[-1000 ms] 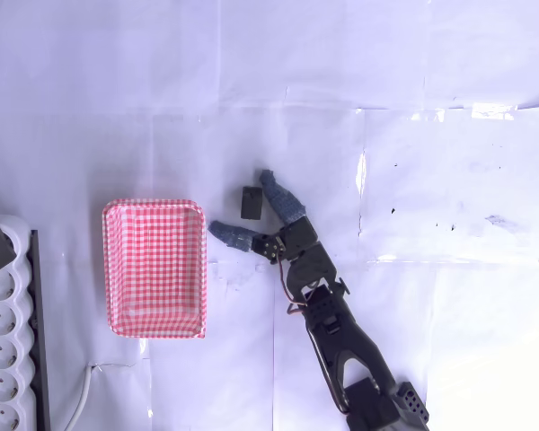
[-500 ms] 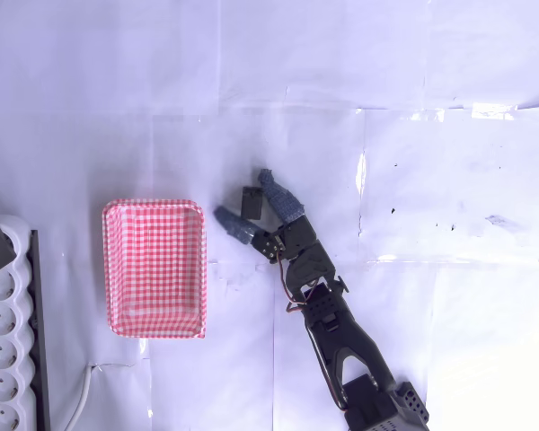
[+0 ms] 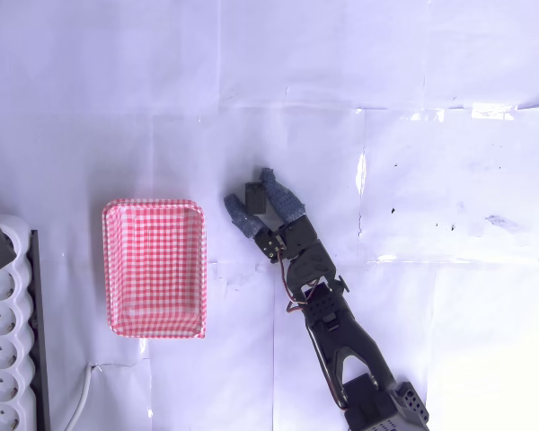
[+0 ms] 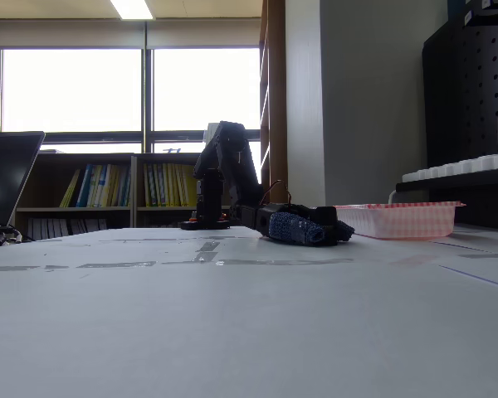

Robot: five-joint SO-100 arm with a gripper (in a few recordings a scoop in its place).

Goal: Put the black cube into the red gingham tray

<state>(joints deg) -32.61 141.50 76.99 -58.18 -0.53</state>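
I see the black cube (image 3: 255, 196), small and matte, near the middle of the worktop. The red gingham tray (image 3: 154, 268), shallow and round-cornered, lies apart, toward the overhead view's left edge.

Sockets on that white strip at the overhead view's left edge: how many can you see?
5 on the power strip, in a column down the left edge; the lowest is cut by the frame, so more may lie beyond it.
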